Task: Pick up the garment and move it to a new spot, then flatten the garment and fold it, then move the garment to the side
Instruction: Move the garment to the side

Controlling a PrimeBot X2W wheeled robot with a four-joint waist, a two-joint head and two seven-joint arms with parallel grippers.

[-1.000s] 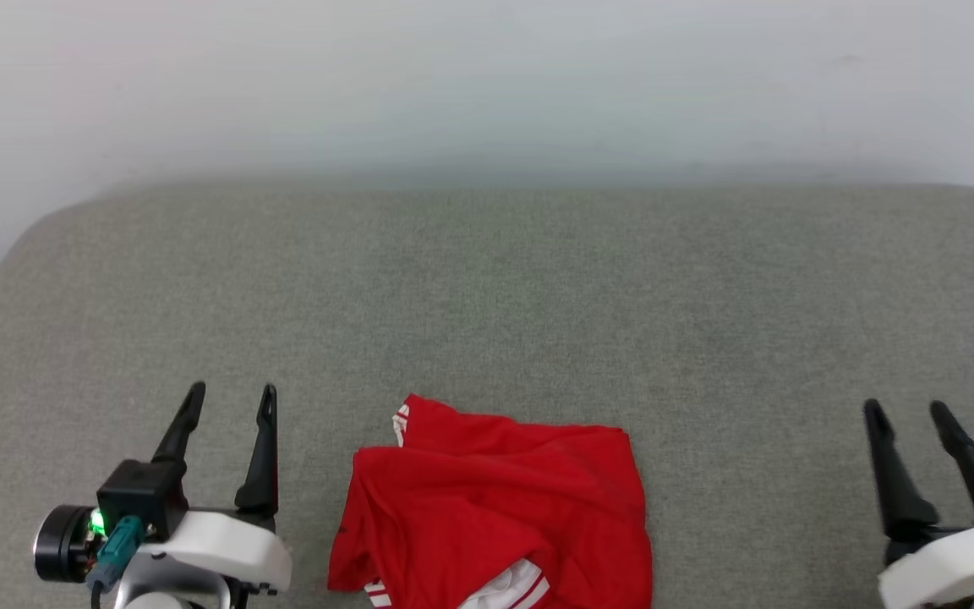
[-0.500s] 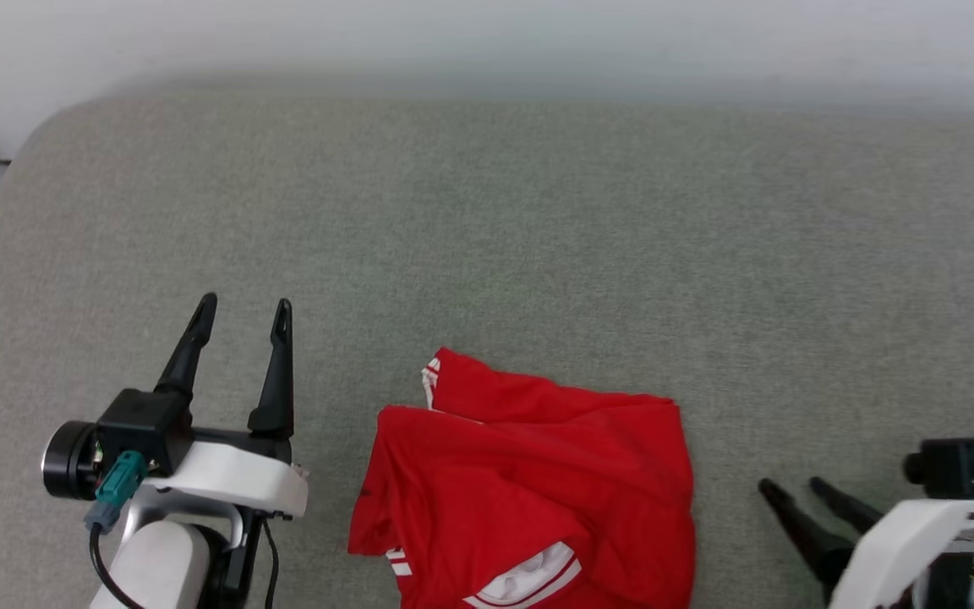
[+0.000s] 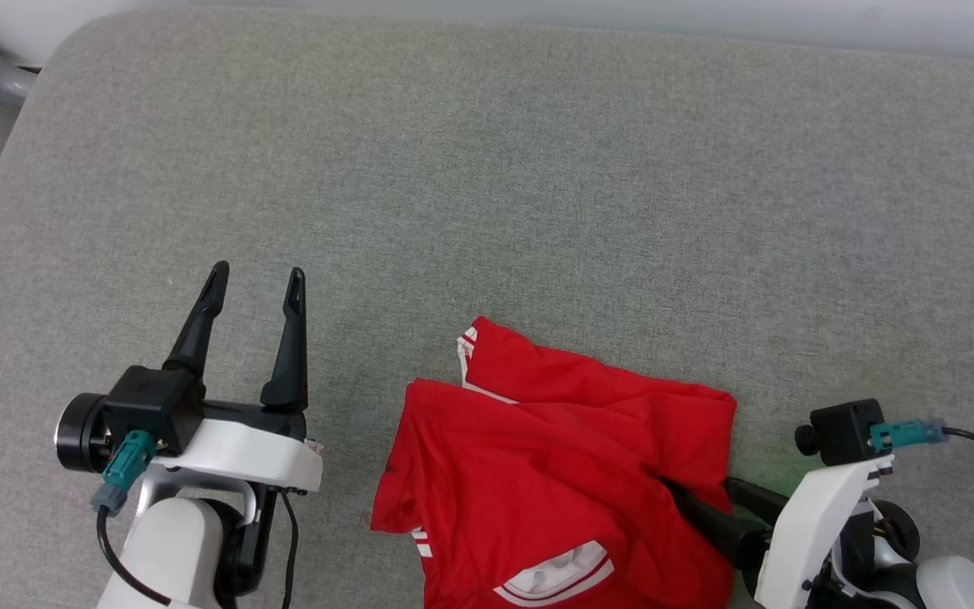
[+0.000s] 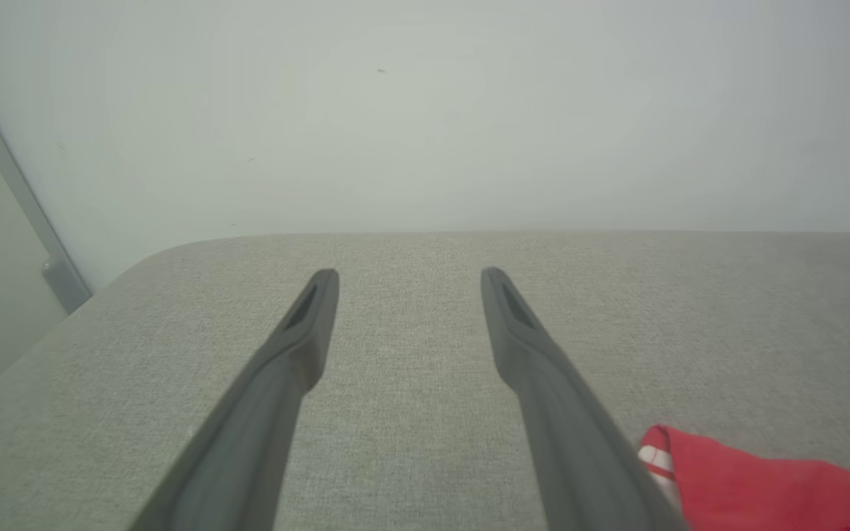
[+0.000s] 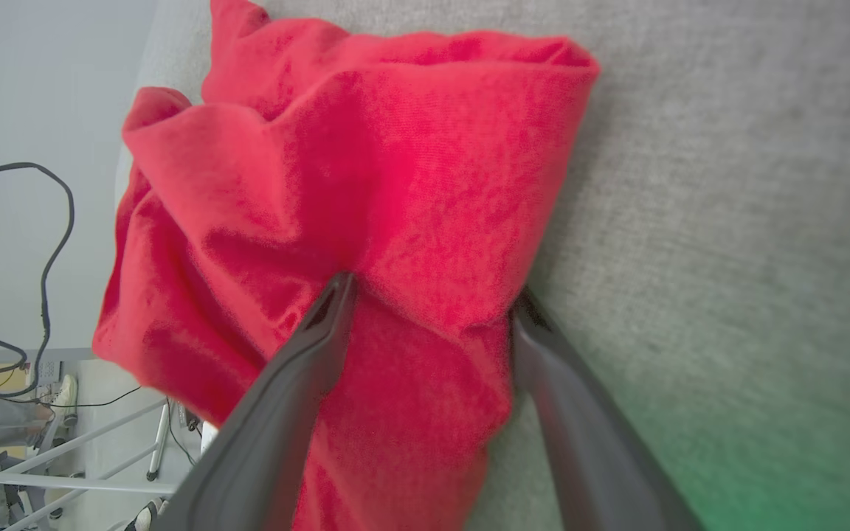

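Stretching across nearly the whole head view, a grey woven cushion (image 3: 538, 169) runs from a rounded corner at upper left to the right edge. Behind it, a plain pale wall (image 4: 425, 110) takes up the upper half of the left wrist view.

The garment (image 3: 555, 457), red and crumpled into a rough square, lies on the cushion at lower centre of the head view, cut off by the bottom edge.

At lower left, well apart from the cloth, the left gripper (image 3: 257, 272) hangs over bare cushion. Its two dark fingers are spread wide and point up the frame with nothing between them.

At lower right, the right gripper (image 5: 432, 291) meets the garment's right-hand edge. Its jaws stand wide apart astride a thick fold, one finger lying on the red cloth and the other at the line where cloth meets cushion. The fold sits between them unpinched.

A white collar (image 3: 559, 575) with red-white striped edging shows at the bottom centre. A striped trim (image 3: 466, 347) marks the garment's upper left corner. A teal connector (image 3: 123, 465) sits on the left wrist, and a thin black cable (image 5: 56, 221) loops at the left edge of the right wrist view.
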